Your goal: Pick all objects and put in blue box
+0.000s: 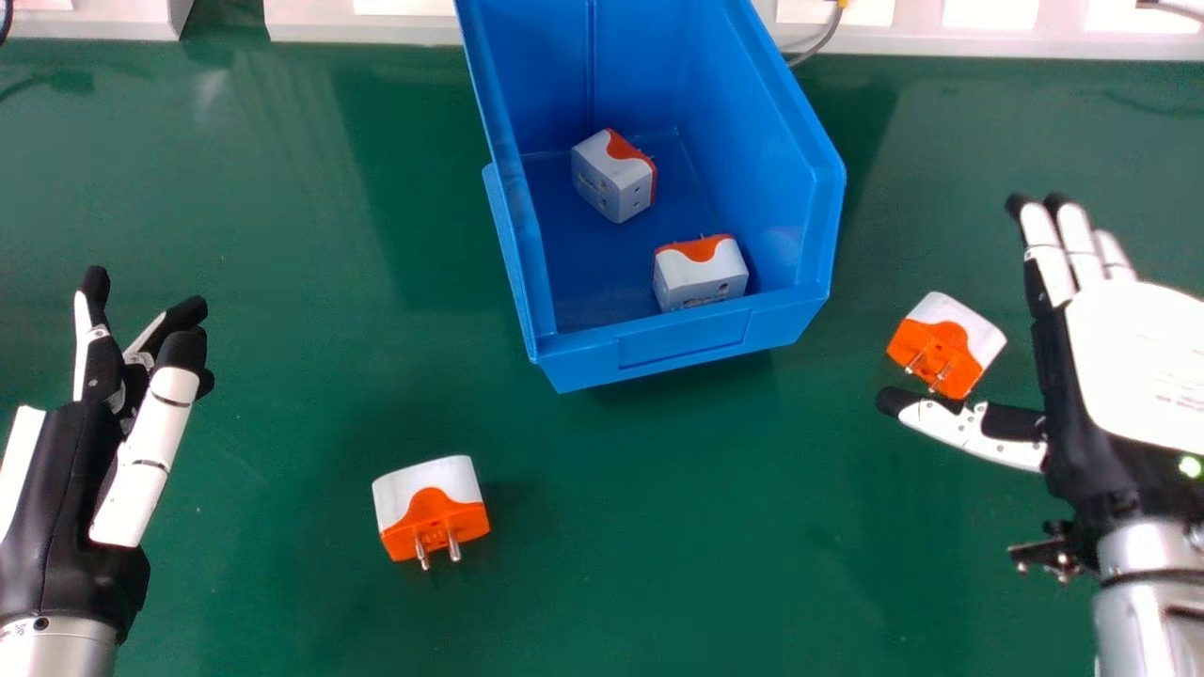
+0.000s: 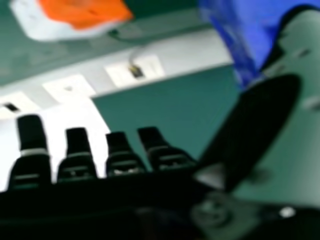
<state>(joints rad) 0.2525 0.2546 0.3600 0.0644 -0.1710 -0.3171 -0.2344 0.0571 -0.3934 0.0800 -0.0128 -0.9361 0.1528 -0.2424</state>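
Roughly half done, judging by the count: inside the blue box point(image 1: 682, 343), a farther adapter point(image 1: 613, 179) and a nearer adapter point(image 1: 701, 275); left to gather from the tabletop point(image 1: 658, 564), a left-side adapter point(image 1: 431, 508) and a right-side adapter point(image 1: 945, 346), the latter just beside the thumb of the right hand point(image 1: 1129, 367), open wide and empty. Left hand point(image 1: 66, 498) loosely open, likewise empty. Visible in the head view, the box's contents; in the right hand view instead, the inner side of the fingers point(image 2: 77, 155).
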